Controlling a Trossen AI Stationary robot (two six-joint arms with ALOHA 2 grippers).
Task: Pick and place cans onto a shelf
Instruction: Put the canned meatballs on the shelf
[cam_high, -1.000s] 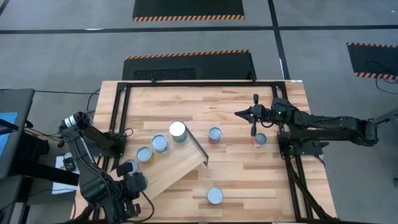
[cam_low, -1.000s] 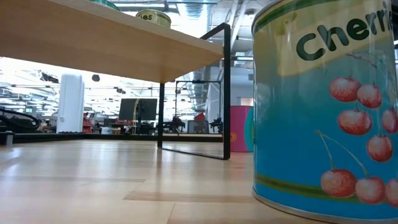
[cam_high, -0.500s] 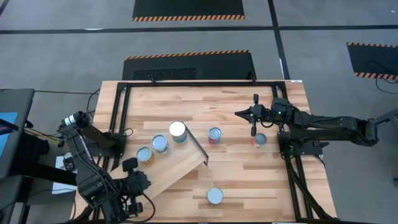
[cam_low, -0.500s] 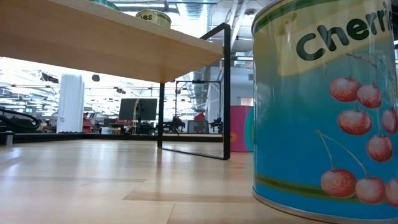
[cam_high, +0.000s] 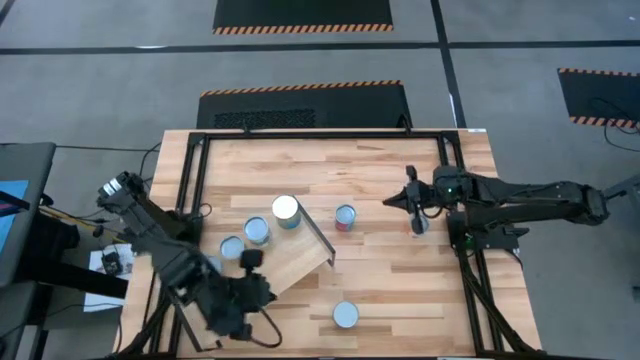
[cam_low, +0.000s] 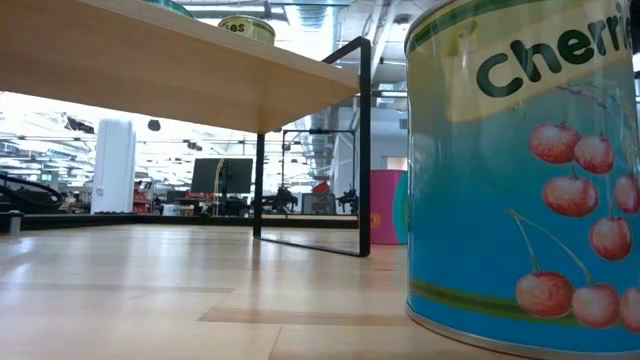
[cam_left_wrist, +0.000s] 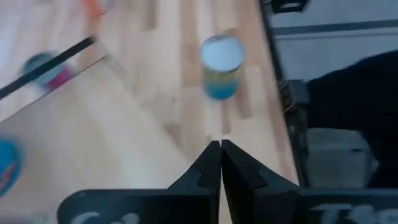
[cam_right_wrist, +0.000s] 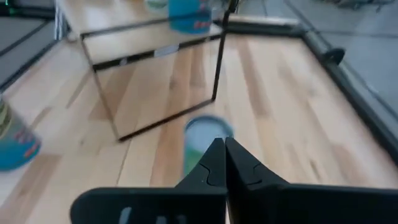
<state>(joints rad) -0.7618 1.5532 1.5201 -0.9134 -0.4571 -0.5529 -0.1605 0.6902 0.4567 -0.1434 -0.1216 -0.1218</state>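
The shelf (cam_high: 285, 262) is a light-wood plank lying at a slant at the table's near left, raised on thin dark legs (cam_low: 362, 150). At least four cans stand on it (cam_high: 232, 247) (cam_high: 257, 231) (cam_high: 286, 210). On the table stand a red-labelled can (cam_high: 345, 216), a teal can (cam_high: 345, 314) near the front edge, and an orange can (cam_high: 418, 225) partly under my right arm. My left gripper (cam_left_wrist: 219, 148) is shut and empty over the shelf's near part (cam_high: 262, 288). My right gripper (cam_right_wrist: 219, 143) is shut and empty, just right of the red-labelled can (cam_right_wrist: 208, 132).
The table has a black frame (cam_high: 200, 140) along its far and side edges. In the low view the teal cherry can (cam_low: 520, 170) fills the right side, close to the camera. Bare wood lies at the table's far part and near right.
My left arm has swung from the table's near-left corner toward the right and now reaches over the shelf's near part. My right gripper has shifted slightly toward the near edge. The cans and the shelf have stayed in place.
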